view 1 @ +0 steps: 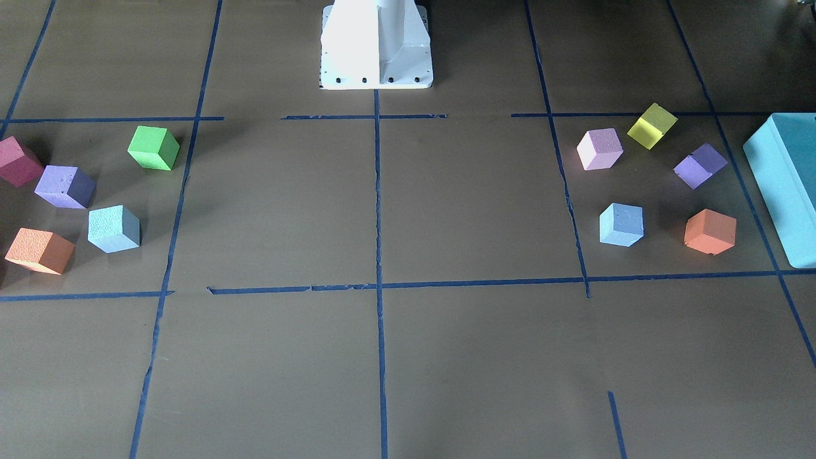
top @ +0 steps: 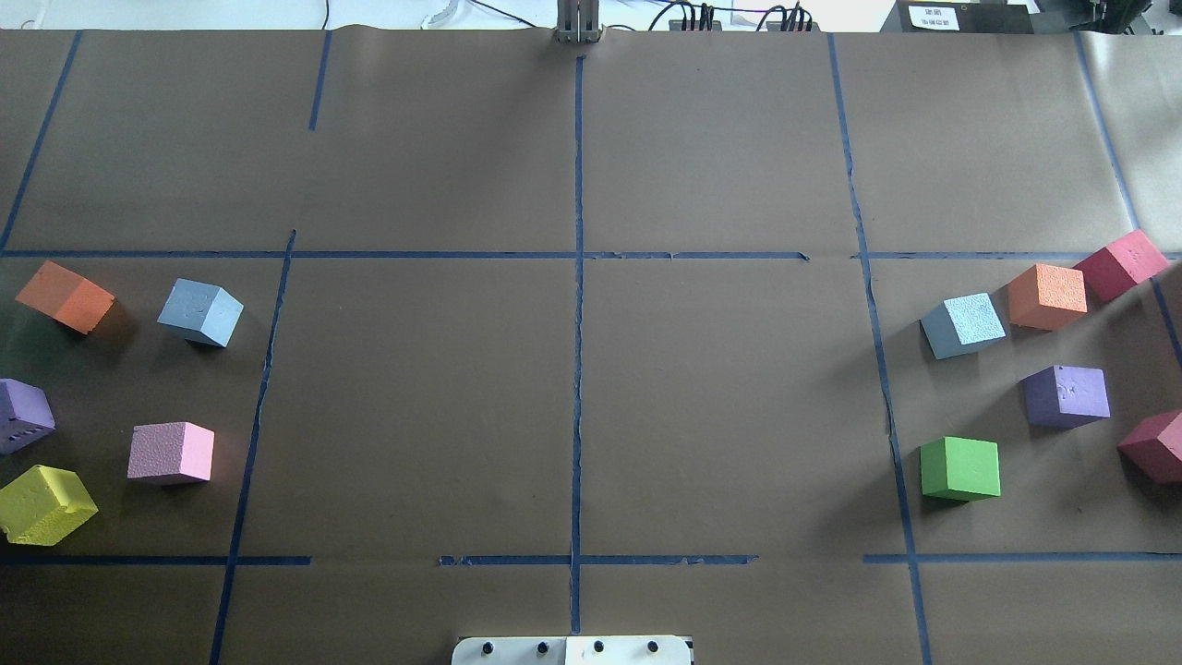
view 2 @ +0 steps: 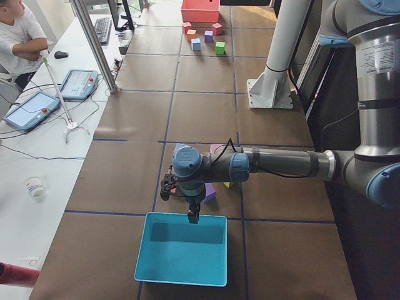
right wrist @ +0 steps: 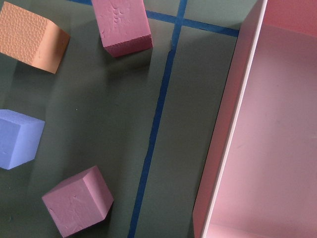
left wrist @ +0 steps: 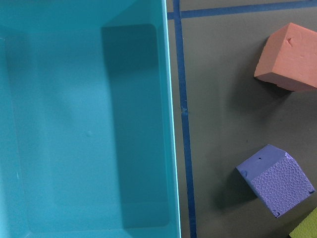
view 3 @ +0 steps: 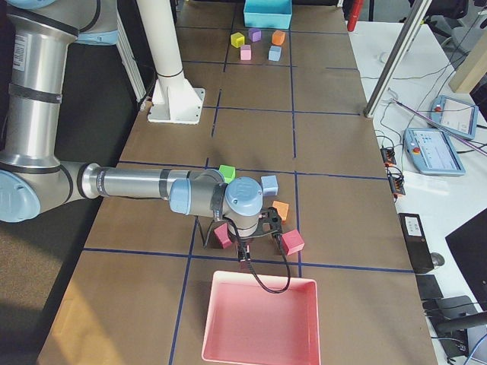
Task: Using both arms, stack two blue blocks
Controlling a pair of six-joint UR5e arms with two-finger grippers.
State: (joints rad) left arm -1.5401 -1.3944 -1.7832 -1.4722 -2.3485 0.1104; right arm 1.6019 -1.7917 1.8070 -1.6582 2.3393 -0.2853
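Observation:
The paler, grainy blue block (view 1: pixel 113 228) sits on the table among the cubes on my right side; it also shows in the overhead view (top: pixel 963 325) and the exterior right view (view 3: pixel 269 184). The deeper sky blue block (view 1: pixel 621 224) sits among the cubes on my left side (top: pixel 200 312). They are far apart. My left gripper (view 2: pixel 192 214) hangs over the teal box's near rim. My right gripper (view 3: pixel 243 251) hangs by the pink tray's edge. Both show only in the side views, so I cannot tell whether they are open or shut. Neither wrist view shows a blue block.
The teal box (view 1: pixel 784 185) lies at the left end, the pink tray (view 3: pixel 259 319) at the right end. Orange (top: pixel 65 296), purple (top: pixel 20 416), pink (top: pixel 171 453) and yellow (top: pixel 44 503) cubes surround the sky blue block. Orange (top: pixel 1046 296), crimson (top: pixel 1122 263), purple (top: pixel 1067 395) and green (top: pixel 960 468) cubes surround the pale one.

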